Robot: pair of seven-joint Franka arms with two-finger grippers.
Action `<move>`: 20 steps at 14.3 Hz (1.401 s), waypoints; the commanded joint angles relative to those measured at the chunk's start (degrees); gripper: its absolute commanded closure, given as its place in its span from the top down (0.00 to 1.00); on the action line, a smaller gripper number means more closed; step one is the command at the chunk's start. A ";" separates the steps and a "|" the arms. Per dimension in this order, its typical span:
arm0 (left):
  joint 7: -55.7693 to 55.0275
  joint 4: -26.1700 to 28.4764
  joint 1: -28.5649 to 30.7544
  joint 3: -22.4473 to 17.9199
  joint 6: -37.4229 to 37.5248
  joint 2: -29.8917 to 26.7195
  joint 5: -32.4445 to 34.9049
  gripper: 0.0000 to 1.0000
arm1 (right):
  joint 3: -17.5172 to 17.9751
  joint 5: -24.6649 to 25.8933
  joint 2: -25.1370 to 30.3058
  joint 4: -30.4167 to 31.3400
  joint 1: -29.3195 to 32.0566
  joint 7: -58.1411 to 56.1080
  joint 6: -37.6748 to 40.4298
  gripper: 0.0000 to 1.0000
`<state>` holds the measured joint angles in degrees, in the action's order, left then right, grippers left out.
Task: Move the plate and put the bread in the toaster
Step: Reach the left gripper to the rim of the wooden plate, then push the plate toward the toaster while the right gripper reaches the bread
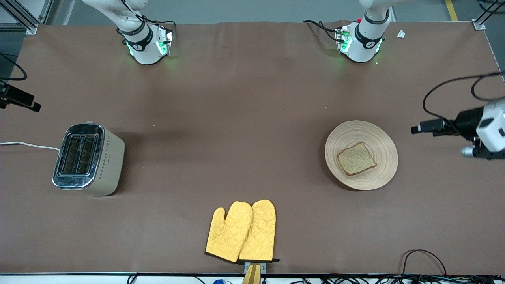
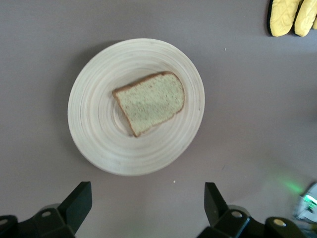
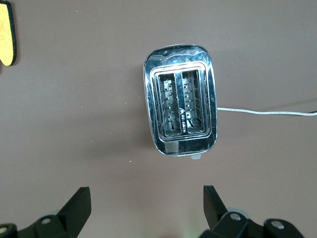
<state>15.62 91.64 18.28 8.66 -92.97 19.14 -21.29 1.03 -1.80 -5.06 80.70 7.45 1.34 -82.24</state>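
Note:
The light tan wooden plate (image 1: 367, 132) lies toward the left arm's end of the table with the slice of bread (image 1: 356, 158) flat on it. Both show in the left wrist view, the plate (image 2: 99, 129) and the bread (image 2: 151, 101). My left gripper (image 2: 147, 198) is open and empty, high over the table beside the plate. The beige toaster (image 1: 88, 159) stands toward the right arm's end, both slots empty. My right gripper (image 3: 147, 201) is open and empty, high over the table beside the toaster (image 3: 181, 99).
A pair of yellow oven mitts (image 1: 241, 232) lies at the table's front edge, midway between toaster and plate. The toaster's white cord (image 1: 27, 145) runs off the right arm's end of the table.

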 commanded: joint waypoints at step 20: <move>40.09 -8.85 7.21 0.48 -6.79 31.58 -12.73 0.00 | 0.29 -0.40 0.49 0.60 -0.24 0.77 -0.73 1.00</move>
<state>53.20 83.80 24.91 8.67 -99.99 49.86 -32.84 1.20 -1.81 -5.15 80.69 6.90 1.67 -83.17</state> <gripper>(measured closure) 0.841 0.000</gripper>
